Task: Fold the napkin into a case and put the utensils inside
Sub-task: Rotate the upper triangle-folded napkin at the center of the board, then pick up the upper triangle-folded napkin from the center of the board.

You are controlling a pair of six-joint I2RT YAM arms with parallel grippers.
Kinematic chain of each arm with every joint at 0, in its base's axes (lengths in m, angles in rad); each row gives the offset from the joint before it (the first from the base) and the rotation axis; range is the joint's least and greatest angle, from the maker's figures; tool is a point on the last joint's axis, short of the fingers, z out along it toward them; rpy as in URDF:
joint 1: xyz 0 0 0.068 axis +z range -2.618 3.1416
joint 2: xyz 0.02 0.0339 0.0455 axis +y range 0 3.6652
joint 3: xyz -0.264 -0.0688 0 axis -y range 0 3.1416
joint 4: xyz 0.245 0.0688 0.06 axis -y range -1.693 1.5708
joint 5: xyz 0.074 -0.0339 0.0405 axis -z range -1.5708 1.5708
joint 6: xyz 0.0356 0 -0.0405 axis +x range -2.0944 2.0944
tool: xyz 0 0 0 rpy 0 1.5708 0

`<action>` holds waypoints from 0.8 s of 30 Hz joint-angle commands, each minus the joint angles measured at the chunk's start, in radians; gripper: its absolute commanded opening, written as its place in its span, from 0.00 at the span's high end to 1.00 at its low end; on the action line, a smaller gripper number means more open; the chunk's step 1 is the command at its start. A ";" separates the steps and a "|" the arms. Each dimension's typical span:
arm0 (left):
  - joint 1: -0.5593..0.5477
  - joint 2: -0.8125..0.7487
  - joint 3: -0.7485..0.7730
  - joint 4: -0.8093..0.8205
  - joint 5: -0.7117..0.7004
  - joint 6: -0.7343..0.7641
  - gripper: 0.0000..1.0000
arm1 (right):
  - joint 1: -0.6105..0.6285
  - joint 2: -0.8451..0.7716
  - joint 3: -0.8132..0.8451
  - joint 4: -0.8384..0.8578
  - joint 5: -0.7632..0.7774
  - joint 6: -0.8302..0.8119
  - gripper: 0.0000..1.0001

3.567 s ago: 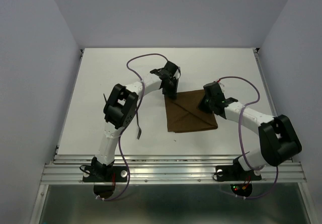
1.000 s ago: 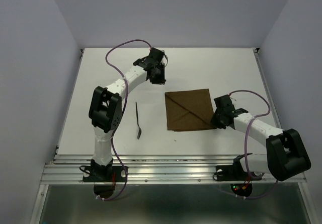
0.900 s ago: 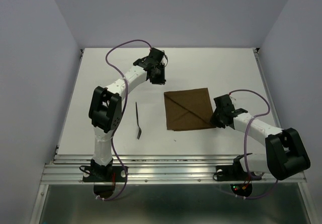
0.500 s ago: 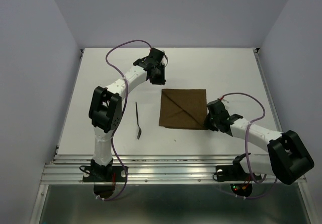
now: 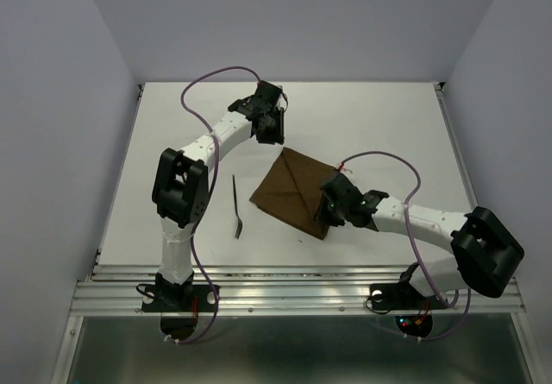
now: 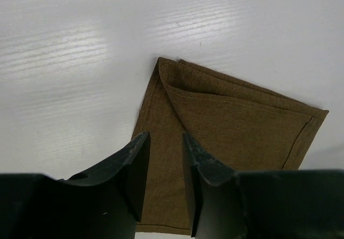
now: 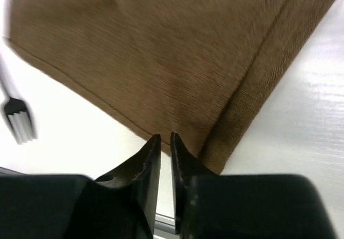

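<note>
Napkin (image 5: 291,194) is lying flat near the middle of the desk (image 5: 388,125), folded with a diagonal flap showing and turned corner-on to the arms. Right hand (image 7: 164,138) is sitting at its near-right corner, fingers pinched almost together on the cloth edge; fork (image 5: 236,208) is lying on bare desk left of the cloth, not touching it. Left hand (image 6: 165,138) is hovering just beyond the far corner, fingers slightly parted, gripping nothing.
</note>
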 commanded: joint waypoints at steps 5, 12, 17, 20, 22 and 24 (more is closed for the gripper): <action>-0.065 -0.143 -0.089 -0.003 -0.096 0.037 0.52 | -0.228 -0.176 0.048 -0.063 0.070 -0.116 0.65; -0.263 -0.180 -0.217 -0.013 -0.198 0.037 0.46 | -0.563 -0.207 -0.043 -0.060 -0.048 -0.210 0.47; -0.416 -0.195 -0.284 -0.017 -0.213 0.016 0.37 | -0.737 -0.204 -0.051 -0.057 -0.126 -0.265 0.38; -0.499 -0.186 -0.298 -0.026 -0.236 0.002 0.27 | -0.795 -0.201 -0.038 -0.055 -0.169 -0.296 0.36; -0.535 -0.169 -0.300 -0.033 -0.245 -0.006 0.27 | -0.807 -0.198 -0.026 -0.057 -0.175 -0.302 0.36; -0.573 -0.152 -0.295 -0.033 -0.255 -0.018 0.27 | -0.817 -0.193 -0.017 -0.057 -0.188 -0.311 0.34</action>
